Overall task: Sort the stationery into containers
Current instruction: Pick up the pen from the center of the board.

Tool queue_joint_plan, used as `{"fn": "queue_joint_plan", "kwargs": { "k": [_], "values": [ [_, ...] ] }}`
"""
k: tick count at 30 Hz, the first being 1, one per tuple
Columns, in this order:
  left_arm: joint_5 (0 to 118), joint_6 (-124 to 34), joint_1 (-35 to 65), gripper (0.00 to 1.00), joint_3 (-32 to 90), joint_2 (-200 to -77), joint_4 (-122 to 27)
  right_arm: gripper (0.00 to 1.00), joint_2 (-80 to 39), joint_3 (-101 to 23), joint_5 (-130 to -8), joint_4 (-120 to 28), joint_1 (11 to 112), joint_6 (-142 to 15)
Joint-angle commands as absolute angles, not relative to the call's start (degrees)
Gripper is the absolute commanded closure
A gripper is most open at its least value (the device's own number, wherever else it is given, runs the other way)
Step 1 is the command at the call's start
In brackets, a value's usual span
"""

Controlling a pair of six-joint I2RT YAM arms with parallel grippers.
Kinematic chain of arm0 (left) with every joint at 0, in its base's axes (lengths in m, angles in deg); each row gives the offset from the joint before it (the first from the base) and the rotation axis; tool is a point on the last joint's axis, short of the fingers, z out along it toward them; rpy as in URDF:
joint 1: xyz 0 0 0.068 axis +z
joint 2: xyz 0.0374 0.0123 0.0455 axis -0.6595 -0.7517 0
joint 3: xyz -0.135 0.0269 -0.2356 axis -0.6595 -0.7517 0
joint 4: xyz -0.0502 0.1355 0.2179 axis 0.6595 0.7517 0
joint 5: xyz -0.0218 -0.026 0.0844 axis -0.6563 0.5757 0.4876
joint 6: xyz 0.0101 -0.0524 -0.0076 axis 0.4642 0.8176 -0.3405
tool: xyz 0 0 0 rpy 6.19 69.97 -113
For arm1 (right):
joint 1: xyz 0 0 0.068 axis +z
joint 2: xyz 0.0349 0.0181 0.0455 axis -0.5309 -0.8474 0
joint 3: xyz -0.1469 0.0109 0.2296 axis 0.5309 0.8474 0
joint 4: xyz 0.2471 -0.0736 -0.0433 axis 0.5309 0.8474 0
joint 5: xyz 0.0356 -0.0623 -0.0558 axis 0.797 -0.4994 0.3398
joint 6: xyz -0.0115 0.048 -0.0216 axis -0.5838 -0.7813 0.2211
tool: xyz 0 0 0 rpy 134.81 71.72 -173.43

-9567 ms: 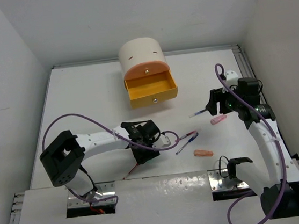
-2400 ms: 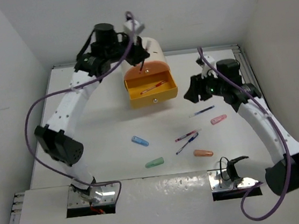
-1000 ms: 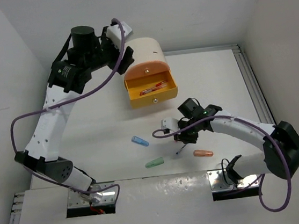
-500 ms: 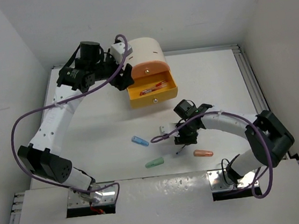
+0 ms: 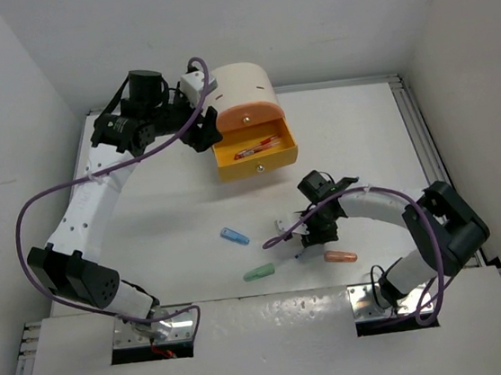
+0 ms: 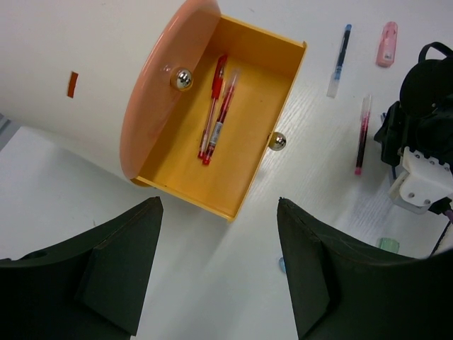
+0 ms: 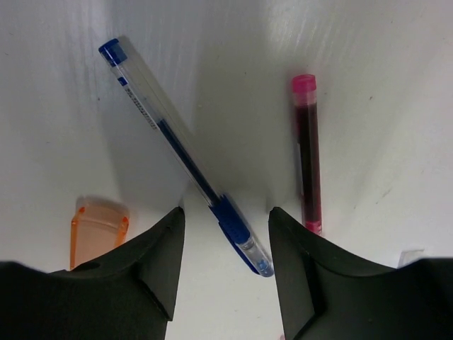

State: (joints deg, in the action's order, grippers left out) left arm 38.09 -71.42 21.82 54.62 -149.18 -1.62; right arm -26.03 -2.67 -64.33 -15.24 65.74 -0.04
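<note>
The cream cabinet point(image 5: 237, 82) stands at the back with its peach drawer point(image 5: 245, 116) shut. Its orange-yellow drawer point(image 6: 248, 106) is pulled out and holds two red pens point(image 6: 216, 106). My left gripper point(image 6: 218, 205) hovers open and empty above the table, just left of that drawer. My right gripper point(image 7: 223, 212) is open, low over the table. Its jaws straddle the grip end of a blue pen point(image 7: 177, 142) without closing on it. A red pen point(image 7: 308, 149) lies just right of it and an orange capsule point(image 7: 99, 227) to the left.
On the table lie a blue capsule point(image 5: 233, 236), a green capsule point(image 5: 258, 272) and the orange capsule point(image 5: 340, 256). The left wrist view also shows a second blue pen point(image 6: 340, 49) and a pink capsule point(image 6: 387, 42) beyond the right arm.
My right gripper has partly closed and settled over the blue pen, shifting slightly toward the near edge. My left gripper has risen beside the open drawer and stays open.
</note>
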Motion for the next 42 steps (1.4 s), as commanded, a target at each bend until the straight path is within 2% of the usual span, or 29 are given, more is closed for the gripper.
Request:
{"fn": "queue_joint_plan", "kwargs": {
  "k": [1,7,9,15,18,30,38,42],
  "values": [
    [36.72,-71.45,22.63,0.28,54.31,-147.53,-3.23,0.50,-27.46,-0.58,-65.24,-18.88,64.85,4.75],
    [37.25,-72.67,22.71,0.30,49.14,-143.33,-6.74,0.58,-25.10,-0.40,-64.80,-18.36,65.73,4.49],
    [37.60,-73.12,22.63,0.29,47.29,-141.74,-7.01,0.57,-24.13,-0.40,-64.72,-18.53,66.08,4.22],
    [37.51,-73.65,22.54,0.30,46.84,-139.98,-4.46,0.42,-19.56,-2.68,-62.79,-14.15,66.26,5.45],
    [37.51,-73.56,22.54,0.30,45.44,-139.01,-5.16,0.42,-17.71,-3.83,-61.29,-11.60,66.08,8.17],
    [36.55,-73.82,22.63,0.30,44.29,-140.41,-6.57,0.47,-21.57,0.73,-60.41,-11.76,64.24,19.68],
    [36.10,-73.12,22.80,0.30,42.80,-140.59,-7.35,0.48,-25.97,0.30,-60.41,-14.23,61.87,20.48],
    [36.02,-73.12,22.98,0.30,41.92,-140.77,-7.97,0.53,-28.07,-0.93,-60.23,-13.97,61.25,21.01]
  ]
}}
